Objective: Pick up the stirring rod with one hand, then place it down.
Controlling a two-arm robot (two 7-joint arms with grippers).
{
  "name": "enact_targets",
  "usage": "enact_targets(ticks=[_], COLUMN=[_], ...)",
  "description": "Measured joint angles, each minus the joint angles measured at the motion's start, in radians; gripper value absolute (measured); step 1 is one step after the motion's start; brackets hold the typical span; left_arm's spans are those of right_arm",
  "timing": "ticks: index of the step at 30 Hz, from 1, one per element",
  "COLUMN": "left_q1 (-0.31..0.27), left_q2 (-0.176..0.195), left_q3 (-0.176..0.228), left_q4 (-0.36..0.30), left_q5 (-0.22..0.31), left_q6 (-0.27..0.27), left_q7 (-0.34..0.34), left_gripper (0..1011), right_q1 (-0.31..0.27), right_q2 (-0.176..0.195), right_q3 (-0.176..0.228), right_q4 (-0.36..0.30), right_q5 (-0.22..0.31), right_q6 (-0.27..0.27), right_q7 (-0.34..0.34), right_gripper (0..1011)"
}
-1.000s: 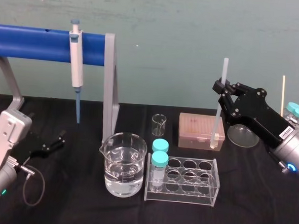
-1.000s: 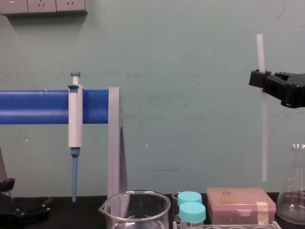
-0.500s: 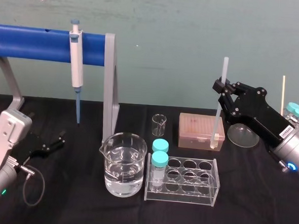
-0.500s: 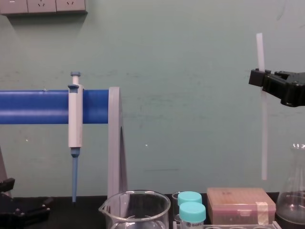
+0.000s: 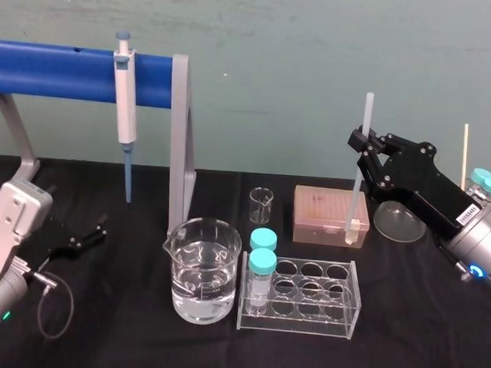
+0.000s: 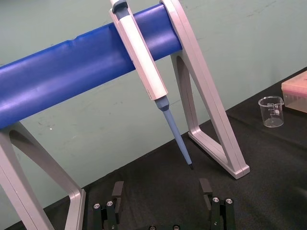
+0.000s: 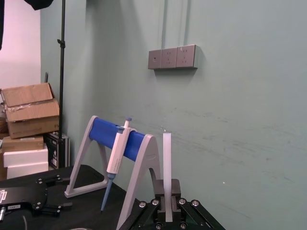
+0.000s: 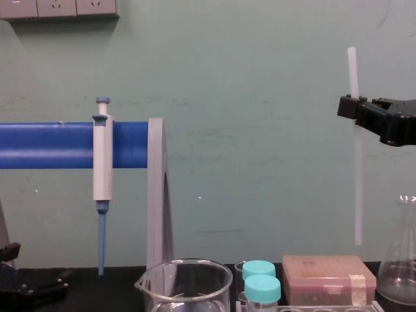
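One thin translucent stirring rod point(image 8: 357, 182)

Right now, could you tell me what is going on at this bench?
The right gripper is shut on the stirring rod and holds it upright in the air. Its lower end hangs free, roughly over the pink box on the right side of the table. The rod has not yet been placed down. The left gripper sits open and idle, low at the table's left end.
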Motion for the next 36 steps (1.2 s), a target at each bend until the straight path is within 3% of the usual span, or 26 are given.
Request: enact_targets(ticks=[24, 36], left_q1=[0.0, 0.0], left_q2=[0.0, 0.0], left_q3=[0.0, 0.0], left_q4=[0.0, 0.0], left_q5=[0.0, 0.0], left_q6=[0.0, 0.0], left_q7=[0.0, 0.0], left_gripper=[1000, 1000], right_q1=[-0.004, -0.053], right_q2=[-0.002, 0.069], right_q3=[-0.001, 0.006], right_q4=[0.002, -0.002], right_q5=[0.0, 0.086], right_q6=[-0.005, -0.033], right_q7=[0.001, 0.134], right_gripper=[66, 66])
